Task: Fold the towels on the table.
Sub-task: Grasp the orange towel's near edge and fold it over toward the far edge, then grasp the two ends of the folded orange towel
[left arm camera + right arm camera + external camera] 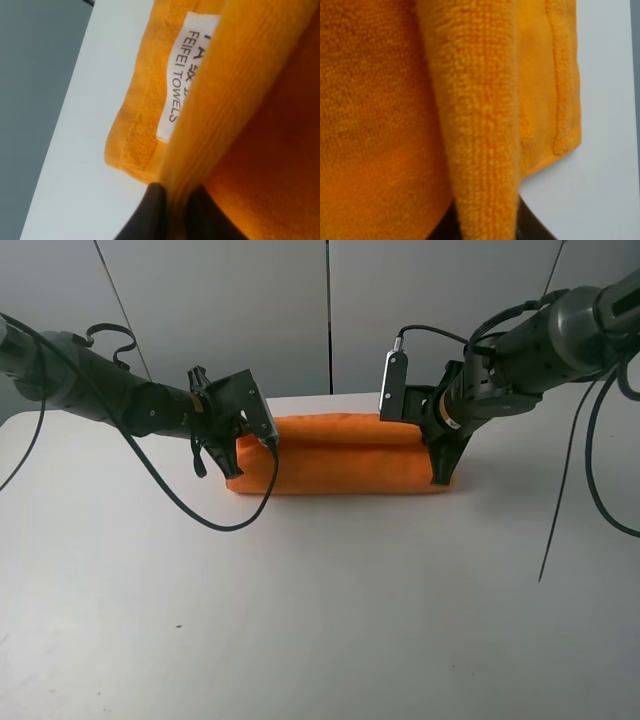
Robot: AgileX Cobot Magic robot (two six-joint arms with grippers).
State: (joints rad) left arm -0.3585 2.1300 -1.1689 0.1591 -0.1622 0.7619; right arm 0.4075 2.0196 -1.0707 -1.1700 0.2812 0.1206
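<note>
Towel [340, 455], bright orange terry-cloth, doubled into a long band. It lies on the plain white matte table [320, 620], toward the far edge, long axis left to right. Left gripper [225, 455] is at one end and right gripper [440, 468] at the other. Each is apparently clamped on a raised fold, fingertips largely buried. Small white label [187, 75] lies beyond.

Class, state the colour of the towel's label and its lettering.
White label, dark lettering, on the orange towel; best seen in the left wrist view.
</note>
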